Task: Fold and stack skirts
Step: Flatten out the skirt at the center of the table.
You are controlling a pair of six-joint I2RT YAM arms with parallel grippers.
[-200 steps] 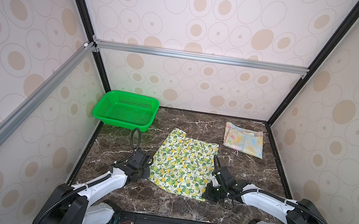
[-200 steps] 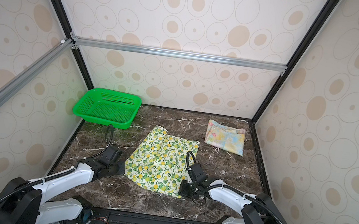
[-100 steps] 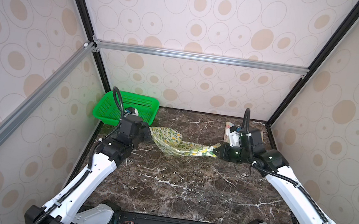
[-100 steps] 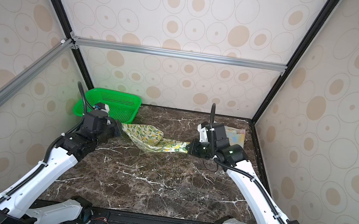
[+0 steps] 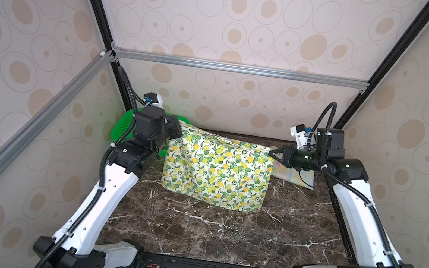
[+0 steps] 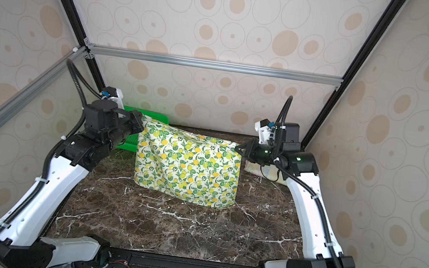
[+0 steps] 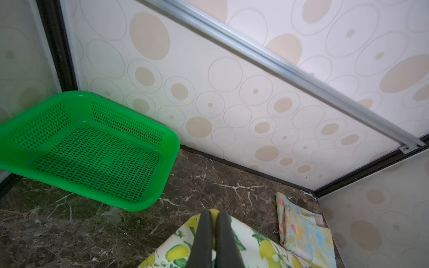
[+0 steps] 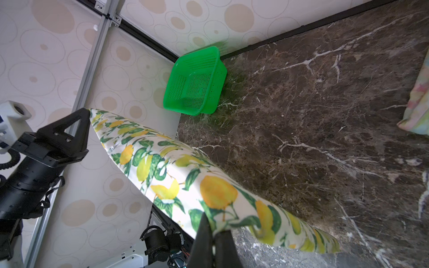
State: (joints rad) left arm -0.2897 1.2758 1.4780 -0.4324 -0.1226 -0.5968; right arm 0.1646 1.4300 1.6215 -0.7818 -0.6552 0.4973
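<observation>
Mid-frame, the lemon skirt [image 5: 216, 174] hangs spread between the left gripper [image 5: 180, 132] and right gripper [image 5: 271, 152], each clamped tight on a top corner (pastel skirt [image 5: 297, 178] lies folded behind, at right).

A lab-like robot test cell: circle-patterned panels [image 5: 237, 24] on an aluminium frame [image 5: 239, 68] enclose a marble tabletop [image 5: 222, 235] with 2 mounted arms [image 5: 101, 204].

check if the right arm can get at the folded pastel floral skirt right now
Probably not yet. The right gripper is shut on a corner of the lemon-print skirt, hanging stretched from the left gripper. The pastel floral skirt lies close below that arm, nothing covering it.
</observation>
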